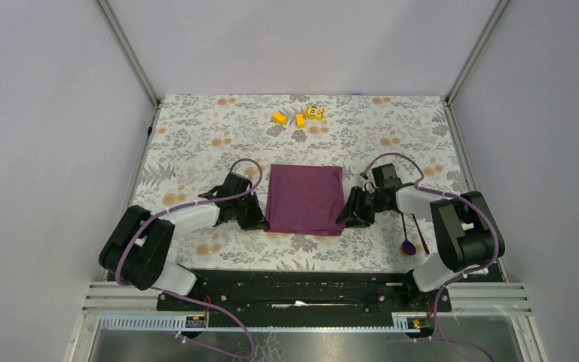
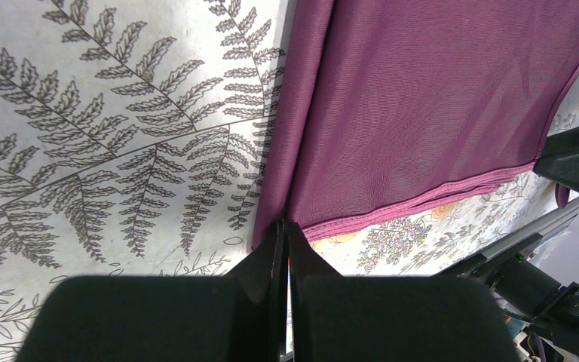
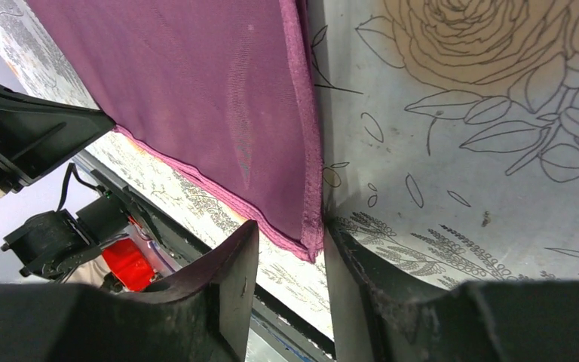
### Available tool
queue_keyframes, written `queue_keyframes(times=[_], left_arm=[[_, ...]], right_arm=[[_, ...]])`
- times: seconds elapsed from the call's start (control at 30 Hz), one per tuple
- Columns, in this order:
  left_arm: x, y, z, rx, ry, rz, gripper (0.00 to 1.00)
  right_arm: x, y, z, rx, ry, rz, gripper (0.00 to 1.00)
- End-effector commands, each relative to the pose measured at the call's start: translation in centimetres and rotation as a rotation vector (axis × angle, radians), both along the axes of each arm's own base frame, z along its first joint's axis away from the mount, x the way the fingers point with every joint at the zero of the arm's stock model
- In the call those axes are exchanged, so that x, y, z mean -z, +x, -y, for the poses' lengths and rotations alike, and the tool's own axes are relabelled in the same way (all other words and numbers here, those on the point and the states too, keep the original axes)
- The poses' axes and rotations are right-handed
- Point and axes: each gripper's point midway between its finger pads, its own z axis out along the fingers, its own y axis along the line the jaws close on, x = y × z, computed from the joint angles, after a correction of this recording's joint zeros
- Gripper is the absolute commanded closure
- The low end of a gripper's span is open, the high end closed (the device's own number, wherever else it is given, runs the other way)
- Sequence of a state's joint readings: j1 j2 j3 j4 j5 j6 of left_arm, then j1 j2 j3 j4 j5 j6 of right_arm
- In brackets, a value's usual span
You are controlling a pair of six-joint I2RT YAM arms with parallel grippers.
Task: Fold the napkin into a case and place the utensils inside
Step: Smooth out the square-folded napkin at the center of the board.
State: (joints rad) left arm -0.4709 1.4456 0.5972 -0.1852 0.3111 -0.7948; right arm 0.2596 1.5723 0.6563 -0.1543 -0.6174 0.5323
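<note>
1. Utensils [image 1: 410, 240]. Near right of the table, laid on the floral tablecloth [image 1: 196, 143] just beside the right arm and well apart from the cloth. A dark purple spoon is made out, its bowl at the near end. A second slim piece lies just beside it and is too small to be identified.

2. Left gripper [image 2: 285, 230]. Set low at the near left corner of the napkin [image 1: 305, 197]. The fingers are pressed together, and the napkin's edge is pinched between their tips.

3. Right gripper [image 3: 290, 230]. Set low at the napkin's near right corner. The fingers are spread, and the hemmed corner lies in the gap between them, unclamped.

4. Napkin. Plum-purple and plain, spread flat as a rectangle at the middle of the table between the two grippers. More than one layer is shown along its left edge in the left wrist view. No narrow case has been formed.

5. Yellow blocks [image 1: 300, 118]. Three small pieces grouped near the far edge of the tablecloth, well apart from the napkin.
</note>
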Motion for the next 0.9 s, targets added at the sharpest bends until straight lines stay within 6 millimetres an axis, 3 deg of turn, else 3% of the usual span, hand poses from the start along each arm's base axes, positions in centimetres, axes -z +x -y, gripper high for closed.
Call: queue_keyframes(times=[0.0, 0.27, 0.4, 0.57, 0.87], left_arm=[[-0.1, 0.3, -0.4, -0.012, 0.005, 0.031, 1.00], [-2.1, 0.8, 0.3, -0.003, -0.034, 0.061, 1.00], [-3.1, 1.0, 0.3, -0.004, -0.039, 0.078, 1.00], [-3.8, 1.1, -0.1, -0.015, -0.025, 0.096, 1.00], [-2.3, 0.4, -1.0, -0.023, 0.023, 0.063, 1.00]], right_arm=[[0.5, -0.4, 0.3, 0.006, -0.011, -0.012, 0.59], [-1.3, 0.1, 0.1, 0.008, 0.006, 0.020, 0.90], [-2.2, 0.3, 0.1, 0.010, 0.007, 0.036, 1.00], [-2.6, -0.2, 0.0, 0.006, 0.017, 0.026, 1.00], [-2.2, -1.1, -1.1, -0.030, 0.013, -0.001, 1.00]])
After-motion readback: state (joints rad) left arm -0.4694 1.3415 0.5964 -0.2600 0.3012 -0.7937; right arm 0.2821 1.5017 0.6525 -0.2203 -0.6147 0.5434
